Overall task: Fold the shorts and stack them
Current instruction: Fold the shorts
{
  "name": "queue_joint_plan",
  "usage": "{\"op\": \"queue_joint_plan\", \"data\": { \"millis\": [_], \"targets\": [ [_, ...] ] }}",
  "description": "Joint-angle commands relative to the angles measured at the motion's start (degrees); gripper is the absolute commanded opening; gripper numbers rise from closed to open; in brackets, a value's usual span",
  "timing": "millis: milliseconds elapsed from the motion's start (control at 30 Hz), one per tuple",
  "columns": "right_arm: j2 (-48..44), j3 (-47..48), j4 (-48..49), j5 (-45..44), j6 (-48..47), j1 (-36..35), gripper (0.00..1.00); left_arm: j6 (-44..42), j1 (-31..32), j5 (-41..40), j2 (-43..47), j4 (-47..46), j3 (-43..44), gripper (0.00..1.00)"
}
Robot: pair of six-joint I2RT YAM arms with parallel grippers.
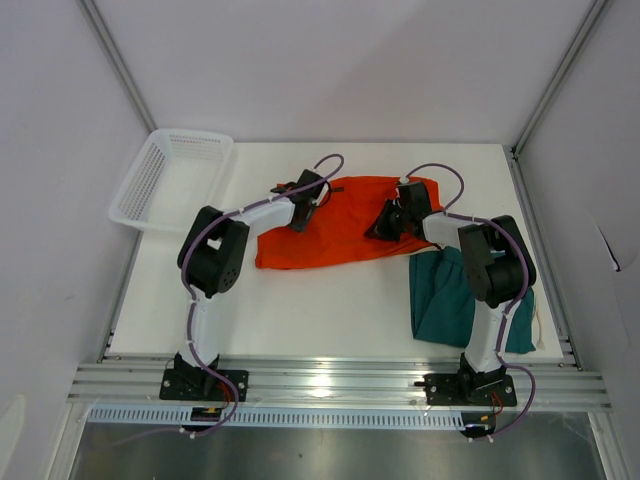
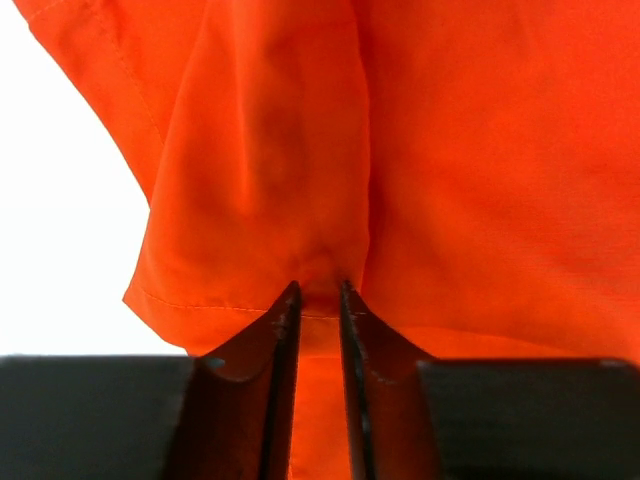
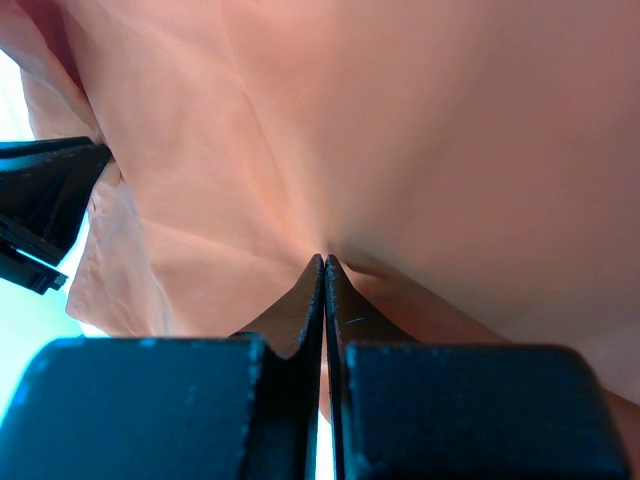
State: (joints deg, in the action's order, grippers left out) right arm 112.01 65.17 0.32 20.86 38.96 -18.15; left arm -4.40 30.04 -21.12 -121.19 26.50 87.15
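Note:
The orange shorts (image 1: 330,240) lie spread across the middle back of the white table (image 1: 330,310). My left gripper (image 1: 303,212) is at their upper left edge. In the left wrist view its jaws (image 2: 318,288) stand narrow, with a puckered fold of the orange shorts (image 2: 450,150) pinched between the tips. My right gripper (image 1: 386,226) is at the shorts' right part. Its tips (image 3: 324,258) are pressed together on a gathered bit of the orange fabric (image 3: 400,130). The dark teal-green shorts (image 1: 445,300) lie crumpled at the right, partly hidden under the right arm.
A white mesh basket (image 1: 170,175) stands at the table's back left corner, partly over the edge. Grey walls and metal frame rails enclose the table on three sides. Both arm bases are bolted at the near edge.

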Motion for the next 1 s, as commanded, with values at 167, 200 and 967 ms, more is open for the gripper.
{"op": "queue_joint_plan", "data": {
  "millis": [167, 200, 967],
  "targets": [
    [0.41, 0.49, 0.83, 0.06, 0.15, 0.05, 0.0, 0.63, -0.6, 2.75, 0.24, 1.19, 2.58, 0.0],
    [0.41, 0.49, 0.74, 0.06, 0.06, 0.13, 0.0, 0.45, -0.6, 3.28, 1.03, 1.1, 2.23, 0.0],
    [0.32, 1.01, 0.3, -0.03, 0.06, 0.13, 0.0, 1.86, -1.39, 6.45, 5.96, 2.68, -0.84, 0.41]
  ]
}}
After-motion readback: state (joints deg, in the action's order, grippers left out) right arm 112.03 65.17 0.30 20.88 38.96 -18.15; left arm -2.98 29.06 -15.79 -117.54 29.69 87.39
